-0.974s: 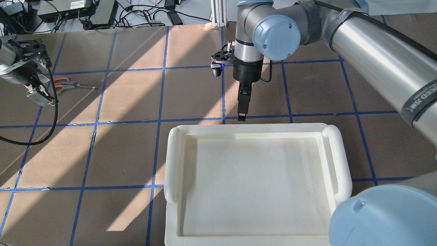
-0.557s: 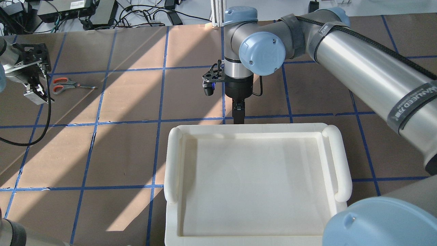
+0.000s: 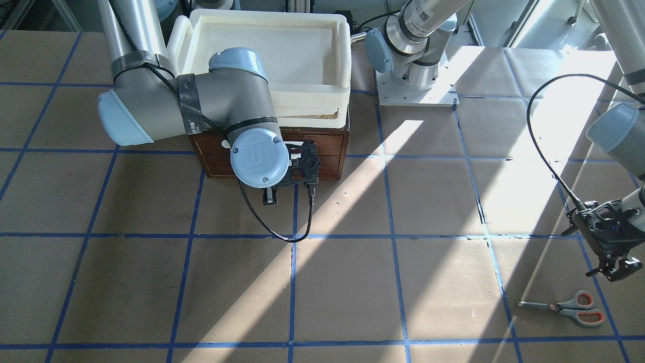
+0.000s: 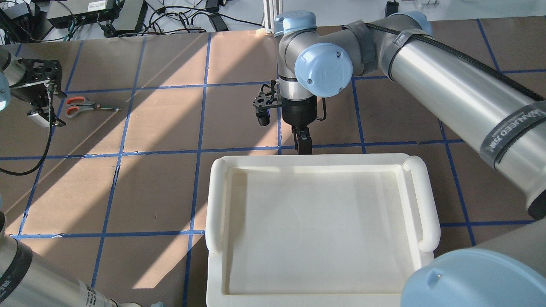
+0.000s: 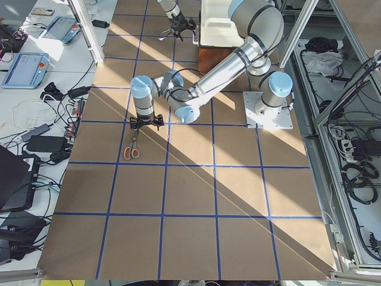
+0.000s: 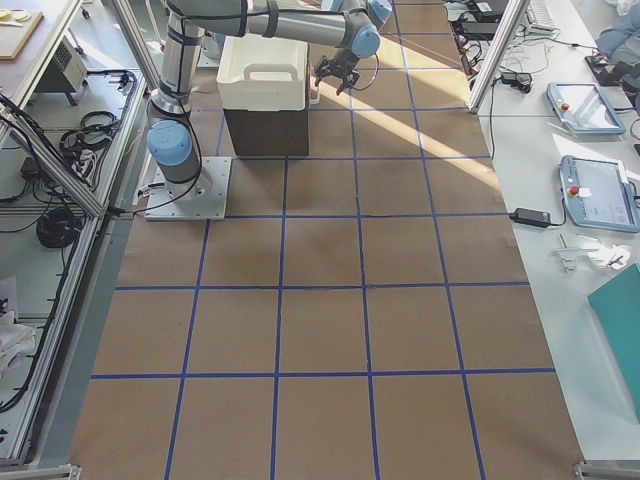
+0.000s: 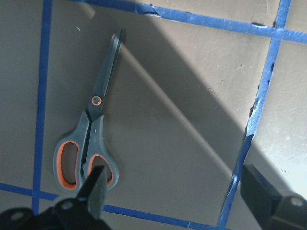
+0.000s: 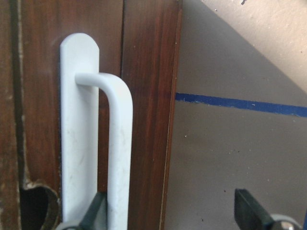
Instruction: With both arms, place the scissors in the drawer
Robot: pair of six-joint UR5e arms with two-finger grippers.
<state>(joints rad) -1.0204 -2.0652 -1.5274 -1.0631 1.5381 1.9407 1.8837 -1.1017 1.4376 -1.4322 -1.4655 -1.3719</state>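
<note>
The scissors lie flat on the table at the far left, blades pointing right; they also show in the front view and the left wrist view. My left gripper is open and empty, hovering just beside the handle loops. The drawer is shut, its dark brown front under the tray. My right gripper is open at the drawer front, one finger by the lower end of the white bar handle. From overhead it hangs at the tray's far edge.
A cream-white tray with rounded handles sits on top of the drawer cabinet. Blue tape lines grid the brown table. Cables and electronics lie beyond the far edge. The left arm's cable loops above the table.
My right arm has swung its wrist left and nearer, settling the gripper at the drawer front. My left gripper has shifted slightly left and turned beside the scissors. The scissors have not moved.
</note>
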